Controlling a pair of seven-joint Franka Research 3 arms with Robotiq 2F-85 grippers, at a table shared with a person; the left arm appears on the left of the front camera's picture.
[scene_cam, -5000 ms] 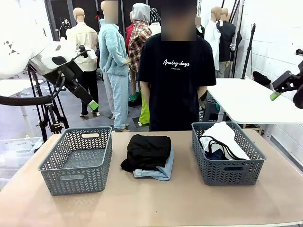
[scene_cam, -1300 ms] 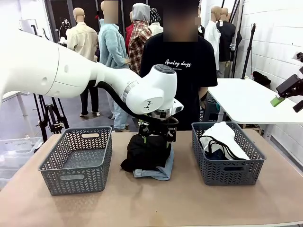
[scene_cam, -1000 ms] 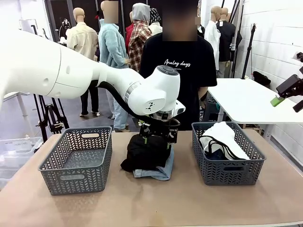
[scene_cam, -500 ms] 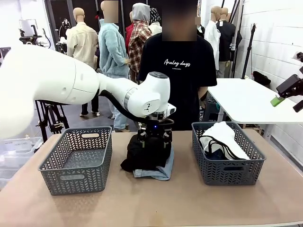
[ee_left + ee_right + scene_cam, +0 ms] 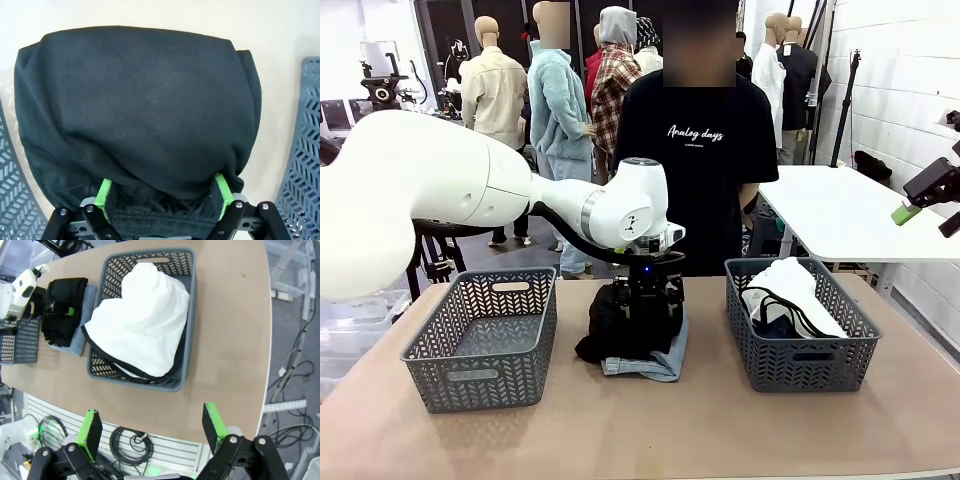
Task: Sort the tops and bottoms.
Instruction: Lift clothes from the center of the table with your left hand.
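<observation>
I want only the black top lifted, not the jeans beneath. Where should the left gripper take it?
Probably its folded near edge, from above: the black top bulges there, the jeans stick out on the near side, and the open left gripper straddles that fold.

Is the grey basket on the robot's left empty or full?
Empty. The grey lattice plastic basket shows only its bare floor and inner walls; no garment lies in it.

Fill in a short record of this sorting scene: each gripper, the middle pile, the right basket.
left gripper: open, pads astride the black top's near edge
right gripper: open, held high off the table's right end
middle pile: black top on pale denim
right basket: white top inside
</observation>
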